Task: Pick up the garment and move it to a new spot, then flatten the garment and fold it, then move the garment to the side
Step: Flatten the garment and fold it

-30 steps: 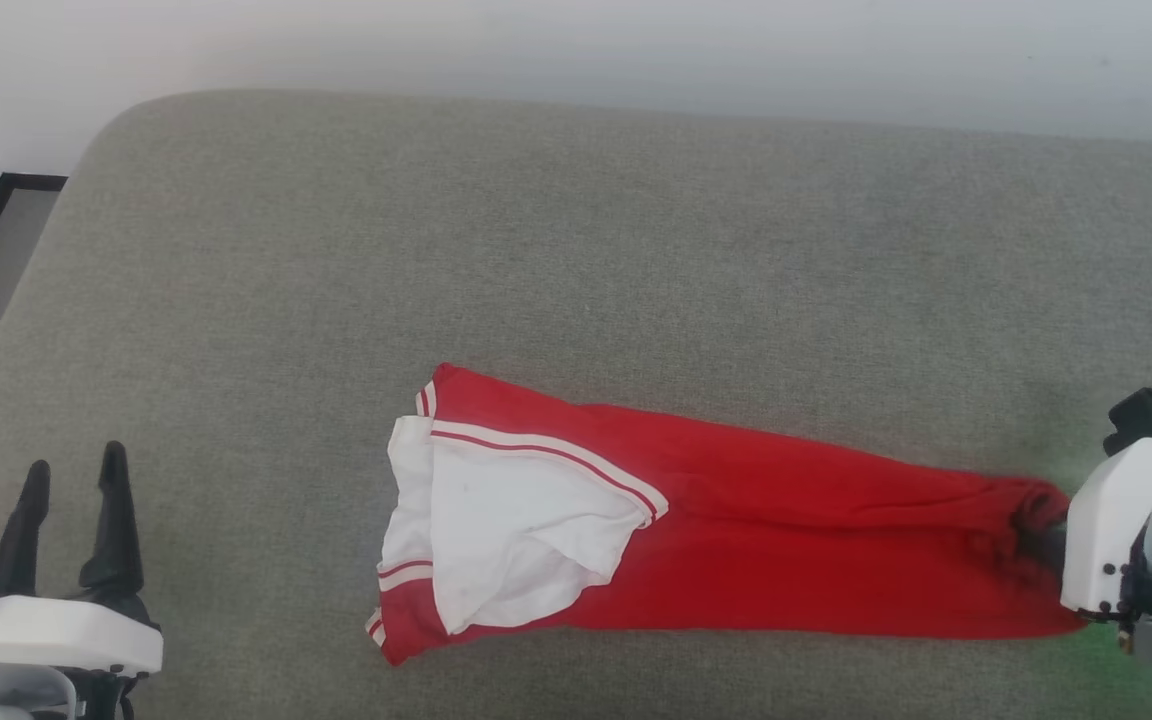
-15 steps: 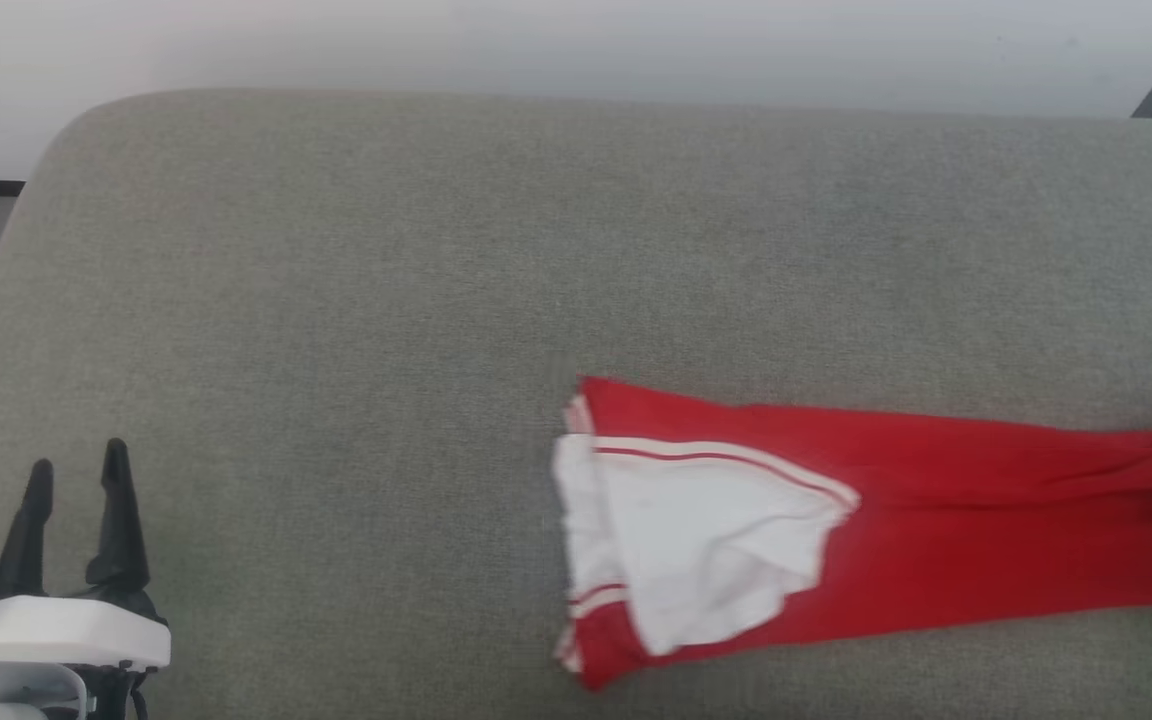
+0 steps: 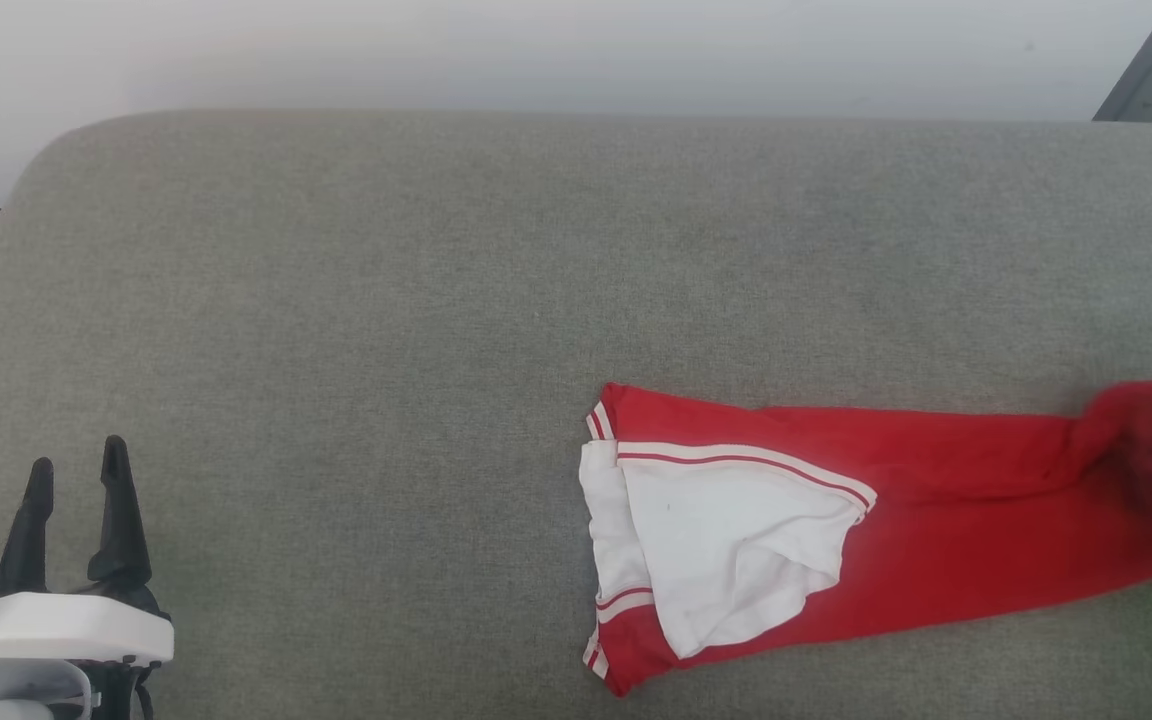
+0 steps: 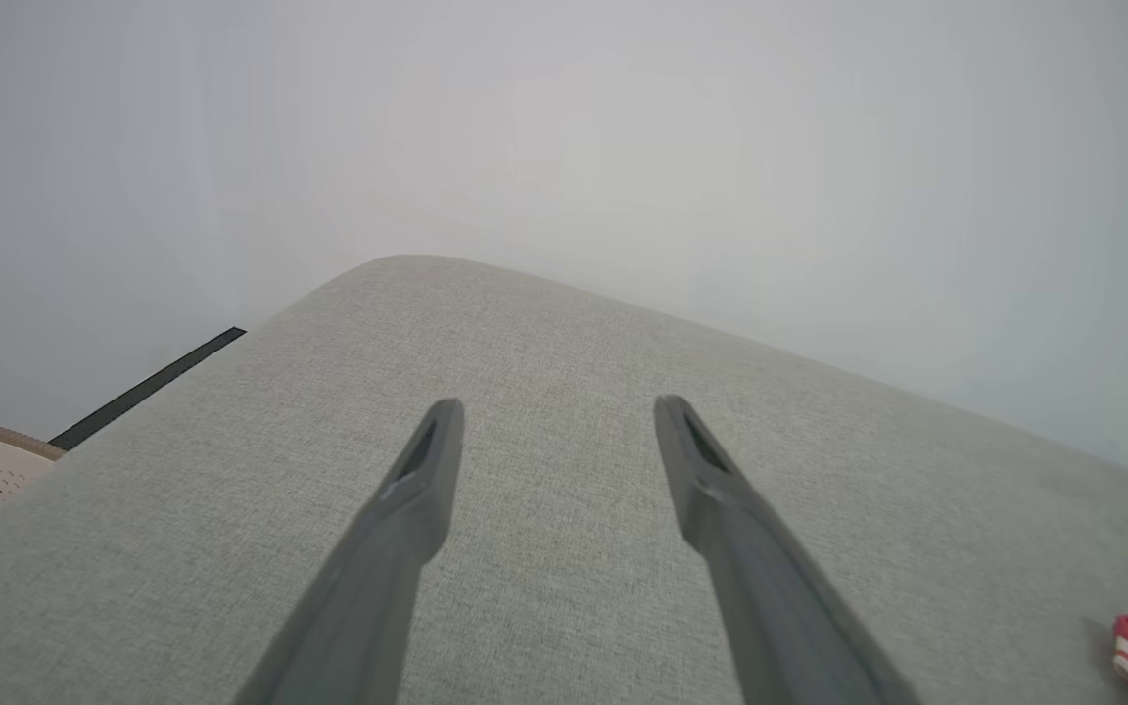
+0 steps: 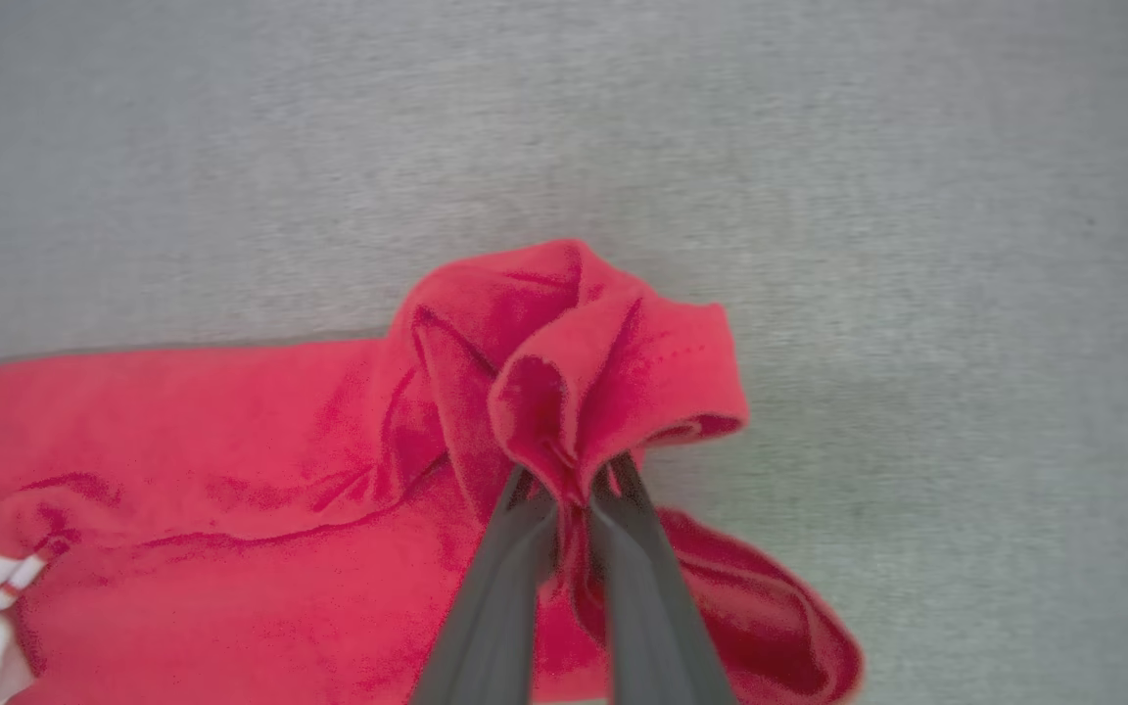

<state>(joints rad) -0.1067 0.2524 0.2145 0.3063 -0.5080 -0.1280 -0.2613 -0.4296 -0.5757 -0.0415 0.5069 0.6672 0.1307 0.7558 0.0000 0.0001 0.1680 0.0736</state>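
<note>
- Red jersey (image 3: 966,520) lies stretched on the grey cushion (image 3: 386,300) at four o'clock in head view, white sleeve (image 3: 736,540) on top.
- Right gripper (image 5: 572,477) pinches its bunched red end.
- Left gripper (image 3: 73,475), at eight o'clock, fingers spread, empty.

We see soft, even light in all 3 views, no glare and hardly any shadow. In the head view the wall (image 3: 576,50) is washed out, the garment (image 3: 936,500) is crisp at its white end but smeared at the right edge, and a green tint lies on the cushion (image 3: 336,350) at lower right. The left wrist view bends the cushion's edge and darkens toward its corners. In the right wrist view the cushion streaks sideways, while the folds by the right gripper (image 5: 574,475) are sharp.
</note>
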